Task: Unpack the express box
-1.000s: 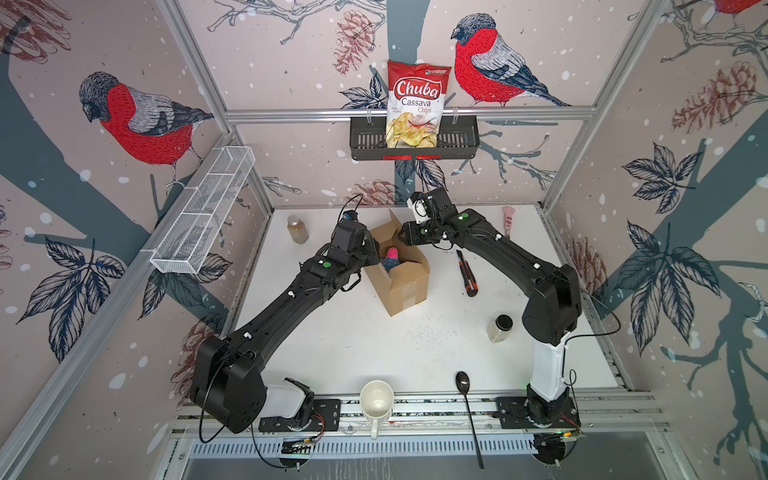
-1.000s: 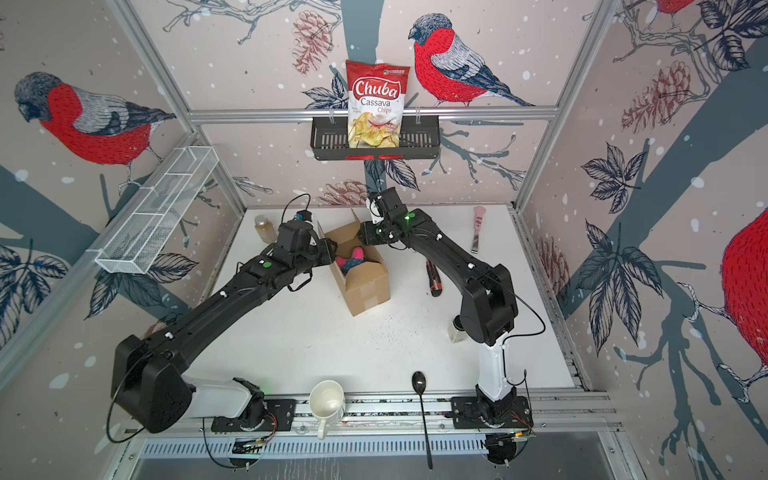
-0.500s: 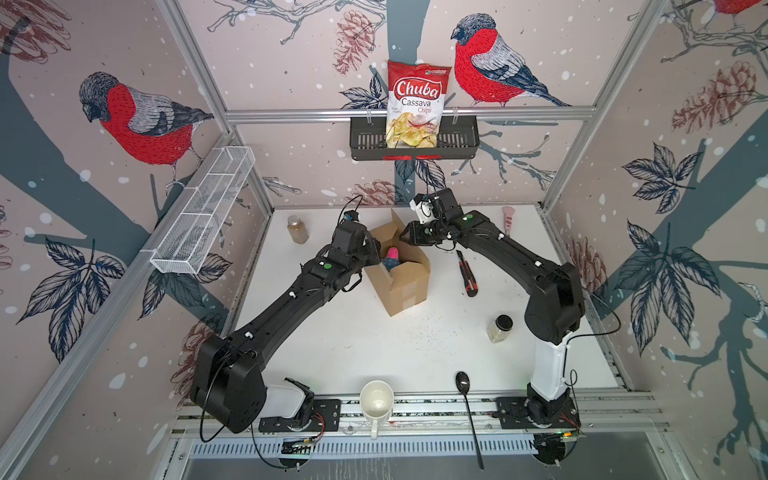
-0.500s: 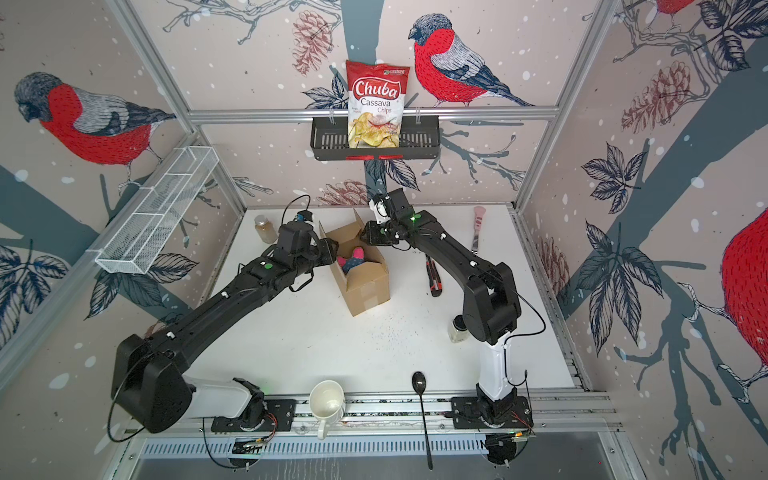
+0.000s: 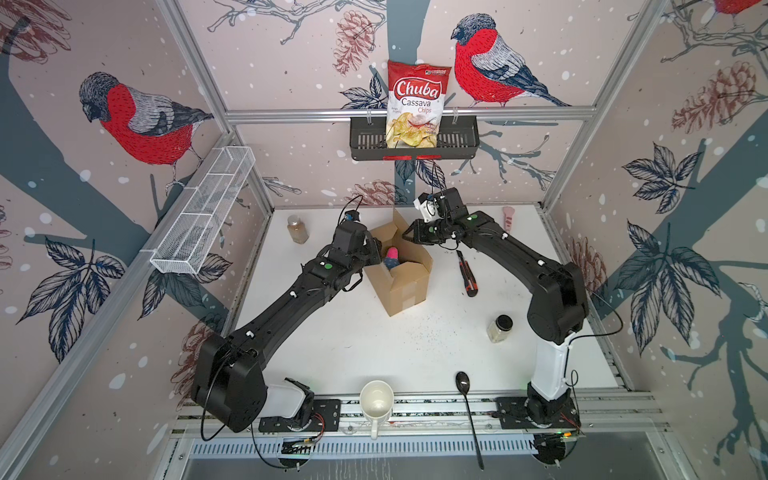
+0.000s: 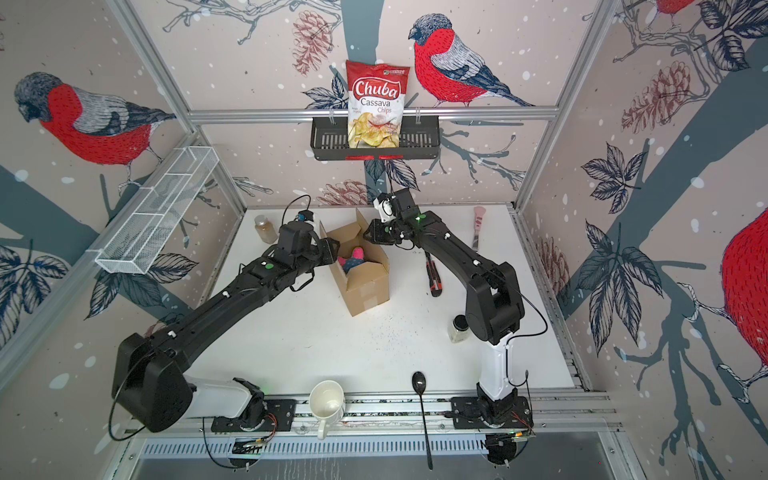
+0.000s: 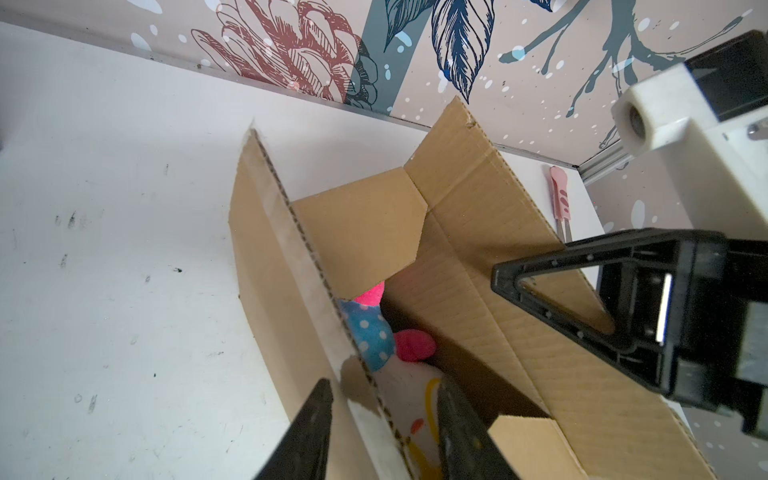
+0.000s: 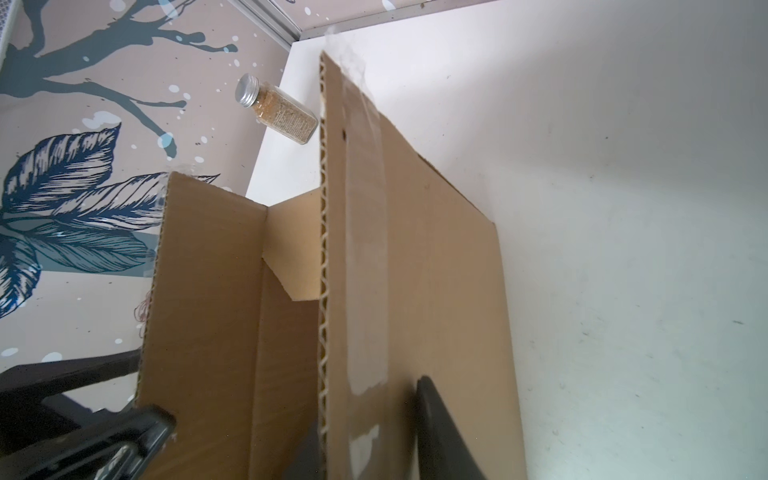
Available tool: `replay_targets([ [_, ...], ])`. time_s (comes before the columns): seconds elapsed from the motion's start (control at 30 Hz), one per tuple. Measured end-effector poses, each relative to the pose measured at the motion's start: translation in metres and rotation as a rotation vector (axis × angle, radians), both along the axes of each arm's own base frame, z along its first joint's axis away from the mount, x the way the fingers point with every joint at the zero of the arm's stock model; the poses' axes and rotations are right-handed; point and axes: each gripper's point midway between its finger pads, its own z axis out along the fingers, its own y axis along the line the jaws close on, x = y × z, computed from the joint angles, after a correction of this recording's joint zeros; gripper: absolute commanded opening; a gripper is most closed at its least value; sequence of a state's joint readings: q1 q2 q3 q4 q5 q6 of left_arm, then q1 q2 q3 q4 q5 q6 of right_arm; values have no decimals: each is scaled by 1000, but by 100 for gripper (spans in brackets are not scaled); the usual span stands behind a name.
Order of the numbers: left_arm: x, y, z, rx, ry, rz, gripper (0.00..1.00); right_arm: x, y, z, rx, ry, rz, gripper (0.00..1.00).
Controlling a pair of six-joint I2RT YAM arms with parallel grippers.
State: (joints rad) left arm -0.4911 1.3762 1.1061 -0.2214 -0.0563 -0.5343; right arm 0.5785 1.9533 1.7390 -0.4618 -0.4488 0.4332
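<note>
The express box [image 5: 405, 286] [image 6: 368, 286] stands mid-table with its flaps raised. A soft toy [image 5: 391, 257] [image 7: 374, 332] in pink, blue and white lies inside it. My left gripper [image 5: 376, 249] [image 7: 384, 399] is open and straddles the left flap, one finger outside the box and one inside above the toy. My right gripper [image 5: 406, 235] [image 8: 365, 411] is at the far right flap. In the right wrist view one finger [image 8: 436, 415] presses the flap's taped outer face and the other sits behind the cardboard edge, so it is closing on that flap.
A utility knife [image 5: 466, 272] and a black-lidded jar [image 5: 500, 328] lie right of the box. A spice jar [image 5: 297, 229] stands at the back left, a pink tool [image 5: 508, 216] at the back right. A mug [image 5: 376, 401] and a spoon [image 5: 467, 403] are at the front edge.
My right gripper has partly closed around the far right flap. The left arm and the box have stayed put.
</note>
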Motion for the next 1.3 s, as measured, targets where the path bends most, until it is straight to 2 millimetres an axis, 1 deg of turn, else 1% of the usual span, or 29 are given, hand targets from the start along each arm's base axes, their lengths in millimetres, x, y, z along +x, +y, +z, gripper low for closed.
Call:
replay_targets([
  [0.27,1,0,0,-3,-4,0,41,-1,-4,2,24,17,-4,24],
  [0.37,1,-1,0,-3,-4,-1,41,-2,-6,3,26,20,-5,23],
  [0.6,1,-2,1,-6,-9,-3,41,0,-9,3,44,33,-17,17],
  [0.73,1,-2,1,-7,-10,-3,41,0,-10,2,64,43,-15,15],
  [1.07,3,-4,-1,-15,-8,-2,41,-1,-12,3,125,79,-7,17],
  [1.3,3,-5,-1,-18,-9,-3,41,-1,-14,3,161,100,-7,16],
])
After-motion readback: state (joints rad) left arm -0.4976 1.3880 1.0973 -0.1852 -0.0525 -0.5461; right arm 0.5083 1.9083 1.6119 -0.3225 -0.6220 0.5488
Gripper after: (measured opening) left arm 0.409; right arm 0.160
